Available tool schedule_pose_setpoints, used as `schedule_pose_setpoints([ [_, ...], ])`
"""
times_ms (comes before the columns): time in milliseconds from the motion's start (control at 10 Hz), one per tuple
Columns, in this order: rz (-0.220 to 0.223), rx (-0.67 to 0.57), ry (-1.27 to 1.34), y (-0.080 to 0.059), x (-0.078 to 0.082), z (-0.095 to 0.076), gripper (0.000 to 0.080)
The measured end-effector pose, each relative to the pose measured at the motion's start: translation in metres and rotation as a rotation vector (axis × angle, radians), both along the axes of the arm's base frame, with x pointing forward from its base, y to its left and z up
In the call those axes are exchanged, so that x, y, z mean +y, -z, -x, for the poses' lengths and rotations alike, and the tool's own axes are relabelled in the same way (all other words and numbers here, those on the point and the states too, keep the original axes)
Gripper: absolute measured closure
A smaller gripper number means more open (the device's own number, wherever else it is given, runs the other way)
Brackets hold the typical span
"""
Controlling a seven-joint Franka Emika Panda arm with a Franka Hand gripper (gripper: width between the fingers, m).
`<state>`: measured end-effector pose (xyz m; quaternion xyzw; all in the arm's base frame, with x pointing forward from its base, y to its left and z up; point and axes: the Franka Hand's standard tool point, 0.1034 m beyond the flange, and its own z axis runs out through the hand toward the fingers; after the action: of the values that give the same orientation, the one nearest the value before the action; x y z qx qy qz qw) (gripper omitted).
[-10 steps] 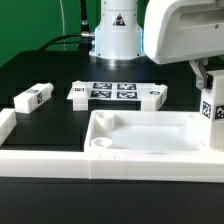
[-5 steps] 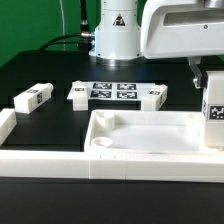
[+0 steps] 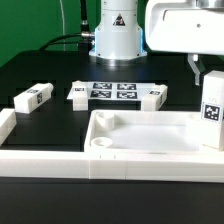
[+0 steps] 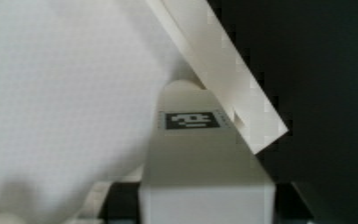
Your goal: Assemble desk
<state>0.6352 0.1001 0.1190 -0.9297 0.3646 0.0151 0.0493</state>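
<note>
Exterior view shows the gripper [image 3: 206, 74], fingers partly closed on an upright leg [image 3: 212, 112], holding it at the corner of the tabletop [image 3: 140, 160] on the exterior view's right.

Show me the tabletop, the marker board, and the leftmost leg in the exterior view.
tabletop [image 3: 150, 162], exterior view, front rim wall.
marker board [image 3: 112, 91], exterior view, its middle.
leftmost leg [image 3: 33, 98], exterior view, top face.
</note>
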Motion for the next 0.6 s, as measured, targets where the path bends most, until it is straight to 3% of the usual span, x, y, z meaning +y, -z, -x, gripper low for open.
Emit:
schedule_pose_setpoints([
  [400,-0.011,0.022,0.229,0.0004,0.0003,-0.0003,0.0509],
  [500,-0.011,0.022,0.228,0.0004,0.0008,-0.0002,0.0429],
  [600,-0.011,0.02,0.204,0.0004,0.0011,-0.0002,0.0429],
])
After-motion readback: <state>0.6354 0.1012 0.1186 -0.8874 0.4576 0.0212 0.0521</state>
